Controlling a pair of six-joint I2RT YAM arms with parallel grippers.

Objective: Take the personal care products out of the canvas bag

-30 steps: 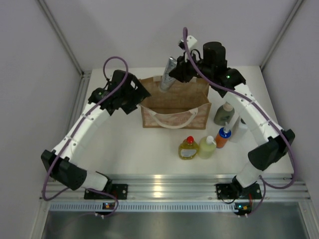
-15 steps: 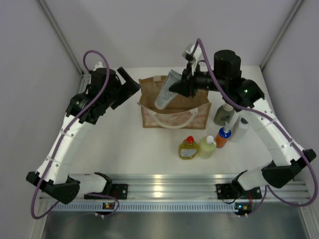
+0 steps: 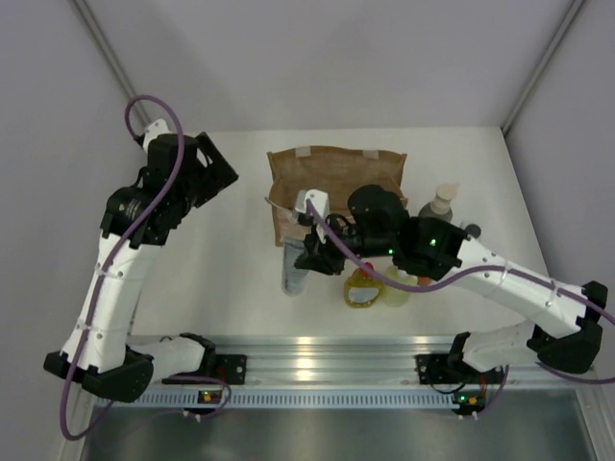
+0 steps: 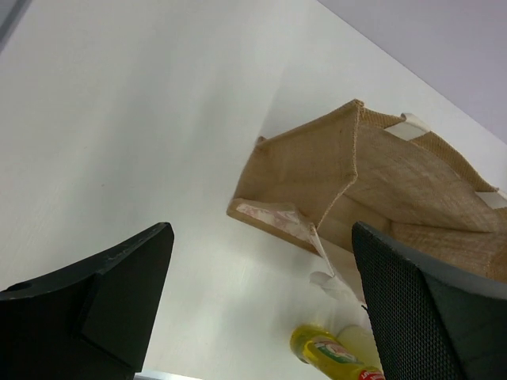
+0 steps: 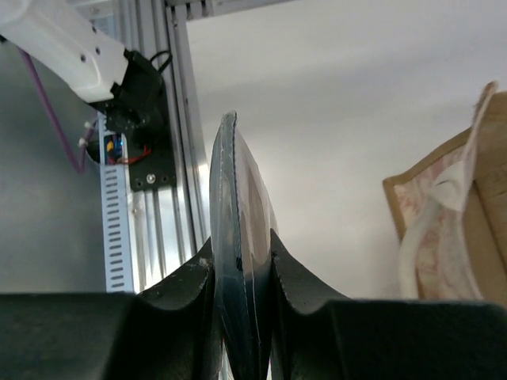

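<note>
We note the right gripper (image 3: pixel 315 248) clamped across the silvery tube (image 3: pixel 293 274), holding it outside the canvas bag (image 3: pixel 336 165) toward the counter's near edge, likely for set-down. Left gripper (image 3: pixel 219 165) hovers wide and empty near the far-left corner, giving room.

The canvas bag (image 3: pixel 336 171) is tan weave with cream tabs and pink-mottled cream handles, the silvery tube (image 3: pixel 293 271) at its seven o'clock is grey-silver, the yellow bottle (image 3: pixel 360 293) at five o'clock bears a green label, and the pump bottle (image 3: pixel 439 204) at three o'clock is grey-green topped beige, all on a white table (image 3: pixel 221 269).
</note>
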